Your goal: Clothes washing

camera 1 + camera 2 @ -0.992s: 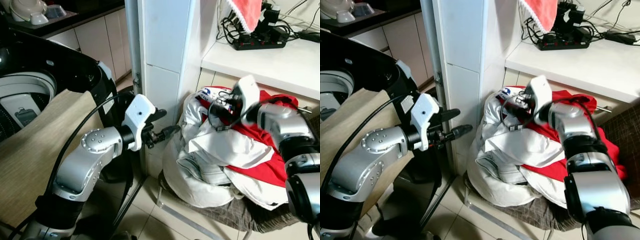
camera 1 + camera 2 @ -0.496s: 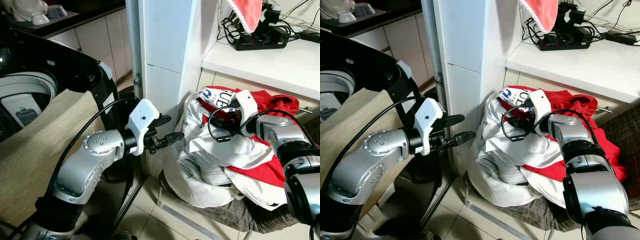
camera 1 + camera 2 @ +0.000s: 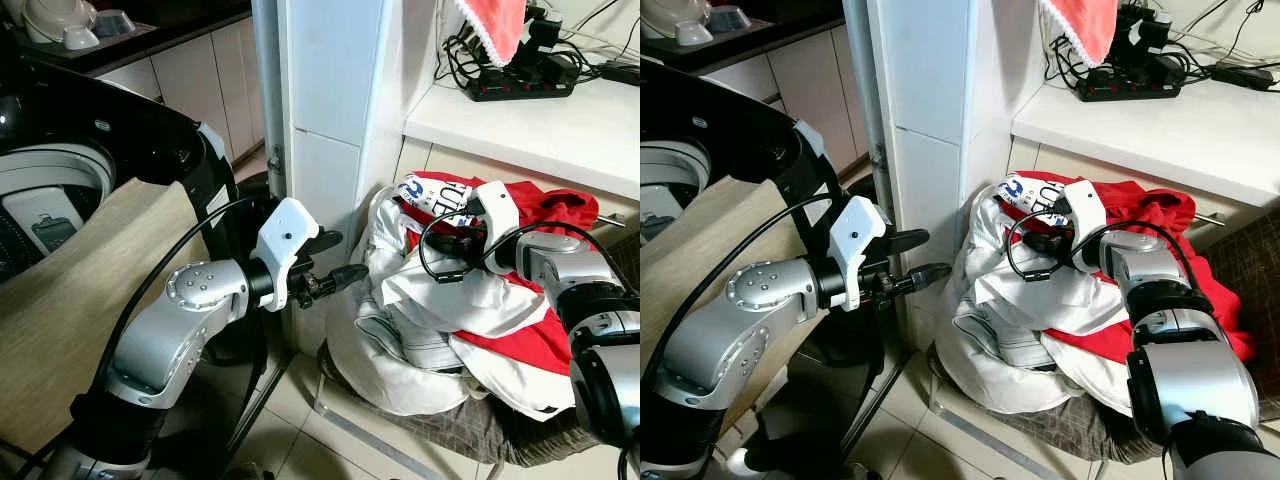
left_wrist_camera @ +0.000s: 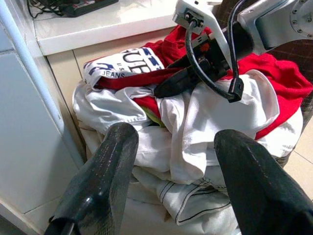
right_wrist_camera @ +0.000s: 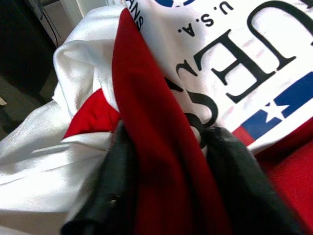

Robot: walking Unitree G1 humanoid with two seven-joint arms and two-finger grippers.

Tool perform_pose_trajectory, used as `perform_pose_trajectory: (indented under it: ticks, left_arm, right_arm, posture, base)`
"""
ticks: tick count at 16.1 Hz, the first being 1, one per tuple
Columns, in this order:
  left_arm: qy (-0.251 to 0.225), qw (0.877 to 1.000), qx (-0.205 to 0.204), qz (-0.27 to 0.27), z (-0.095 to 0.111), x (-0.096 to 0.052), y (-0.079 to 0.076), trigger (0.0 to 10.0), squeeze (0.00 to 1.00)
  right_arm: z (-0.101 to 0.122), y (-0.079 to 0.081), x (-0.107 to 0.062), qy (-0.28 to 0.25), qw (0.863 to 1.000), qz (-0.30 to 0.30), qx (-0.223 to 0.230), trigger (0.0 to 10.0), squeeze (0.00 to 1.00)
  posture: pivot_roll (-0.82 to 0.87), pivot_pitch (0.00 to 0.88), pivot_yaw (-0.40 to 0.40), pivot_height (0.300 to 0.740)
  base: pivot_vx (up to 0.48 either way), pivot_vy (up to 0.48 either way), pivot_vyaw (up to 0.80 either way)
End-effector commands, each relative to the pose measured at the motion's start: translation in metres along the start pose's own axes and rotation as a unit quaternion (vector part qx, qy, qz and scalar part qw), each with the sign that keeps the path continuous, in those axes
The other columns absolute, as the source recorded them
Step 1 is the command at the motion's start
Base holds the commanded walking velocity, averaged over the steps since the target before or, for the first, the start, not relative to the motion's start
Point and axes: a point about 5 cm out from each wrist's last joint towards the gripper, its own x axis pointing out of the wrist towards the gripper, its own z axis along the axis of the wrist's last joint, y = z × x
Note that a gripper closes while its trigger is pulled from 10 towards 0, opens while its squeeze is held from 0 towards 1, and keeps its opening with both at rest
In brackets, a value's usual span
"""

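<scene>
One heap of laundry (image 3: 440, 320) sits piled on a chair with a brown checked seat (image 3: 470, 425), set against the tiled column (image 3: 325, 120) and below the white counter (image 3: 540, 125). At least three garments can be told apart in the heap: a white garment (image 3: 400, 350) spilling down the front, a red garment (image 3: 540, 330) across the top and right side, and a white printed piece with large black letters and a blue band (image 3: 425, 192) at the top near the column. How many more lie underneath cannot be told.

The right gripper (image 5: 171, 181) is down on top of the heap, its two black fingers (image 5: 115, 181) set on either side of a fold of the red cloth, with the printed piece just beside them; the fold fills the gap between the fingers. The left gripper (image 3: 335, 262) hangs in the air in front of the column, near the heap but apart from it, its two fingers (image 4: 100, 181) spread wide and holding nothing.

To the robot's left stands one top-loading washing machine (image 3: 60, 190) with its black lid raised, and a beige wood-grain board in front of it. On the counter lie one black power strip (image 3: 520, 85) with tangled cables, and one pinkish-red towel (image 3: 495, 25) hangs down above it.
</scene>
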Motion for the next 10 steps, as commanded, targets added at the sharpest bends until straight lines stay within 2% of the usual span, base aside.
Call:
perform_pose_trajectory:
  ticks: [1,6,8,10]
  left_arm:
    - [0.003,1.0,0.008,-0.008,0.002,0.0,-0.002,10.0,0.0]
    - [0.002,1.0,0.011,-0.006,0.002,0.002,-0.001,10.0,0.0]
    - [0.001,1.0,0.016,-0.001,0.003,0.002,0.0,10.0,0.0]
    - [-0.001,1.0,0.017,0.004,0.003,0.002,0.002,10.0,0.0]
  right_arm:
    - [0.003,-0.006,-0.005,0.001,1.0,-0.01,-0.002,0.0,0.0]
    - [0.012,-0.013,-0.011,-0.017,1.0,-0.026,0.001,0.0,0.0]
    - [0.03,-0.019,-0.019,-0.063,0.997,-0.036,0.008,0.0,0.0]
    - [0.067,-0.017,-0.033,-0.158,0.986,0.006,0.047,0.0,0.0]
  posture:
    - [-0.08,0.0,0.012,0.74]
    - [-0.09,0.0,0.012,0.74]
    - [-0.09,0.0,0.012,0.74]
    - [-0.09,0.0,0.016,0.74]
  base:
    - [0.0,0.0,0.0]
    - [0.0,0.0,0.0]
    - [0.0,0.0,0.0]
    - [0.0,0.0,0.0]
